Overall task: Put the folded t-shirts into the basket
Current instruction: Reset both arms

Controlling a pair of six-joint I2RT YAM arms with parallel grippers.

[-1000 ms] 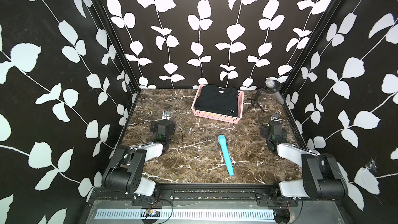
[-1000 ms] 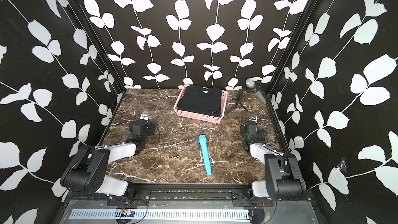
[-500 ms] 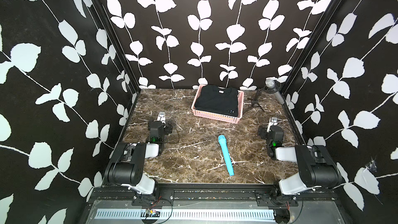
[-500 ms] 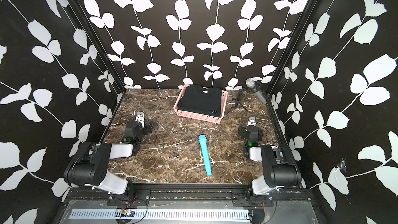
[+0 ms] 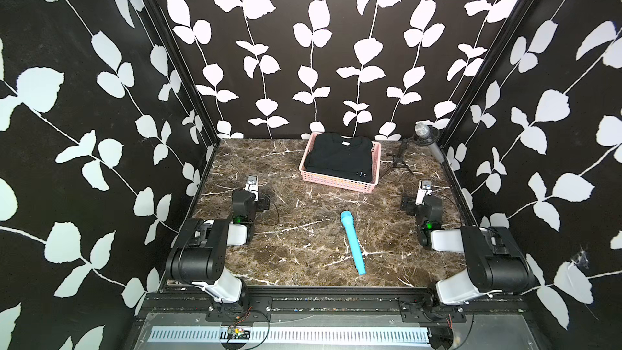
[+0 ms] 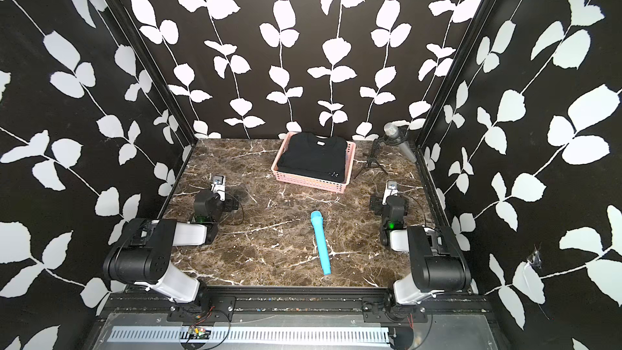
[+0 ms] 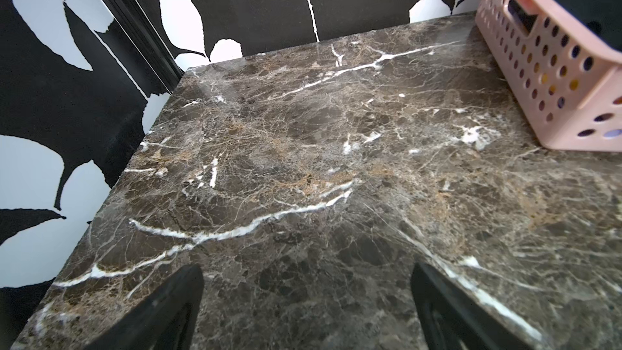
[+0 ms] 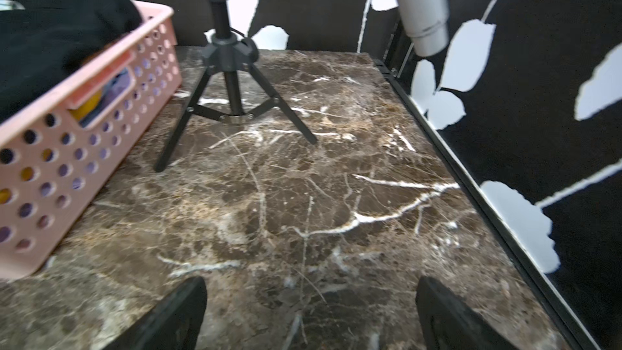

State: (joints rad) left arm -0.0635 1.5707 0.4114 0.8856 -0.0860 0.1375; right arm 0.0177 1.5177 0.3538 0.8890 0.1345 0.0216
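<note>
Black t-shirt (image 5: 340, 159) (image 6: 313, 156) lies flat on top, inside the basket (image 5: 336, 184) (image 6: 311, 181), filling it almost wall to wall. Collar and white neck label point toward the back wall, hem toward the arms, so its collar-to-hem axis runs front to back. Small pale logo at the near right hem corner.

More cloth lies underneath it: yellow and lilac show through the basket's holes in both wrist views (image 7: 552, 72) (image 8: 84, 109).

Basket is pink plastic, shallow and rectangular, with round perforations in the walls and a handle slot in each end wall. It stands at the back of the table, right of centre and slightly askew, its near right corner closest to the arms. Which side is longer cannot be judged at this angle.

Left gripper (image 7: 308, 281) hangs low over bare marble, aimed at the back wall, with the basket ahead and off to its right. Black fingers (image 7: 188, 284) are spread wide with nothing between them. Right gripper (image 8: 309, 292) is posed the same, spread and empty, with the basket off to its left. Both arms are folded low at the table's sides, elbows back at the near rail.

Table (image 5: 286, 230) is glossy brown marble with white veins. Light-blue toy microphone (image 5: 351, 242) lies between the arms, head toward the basket. Grey microphone (image 5: 425, 136) sits on a black tripod (image 5: 399, 159) just right of the basket.
</note>
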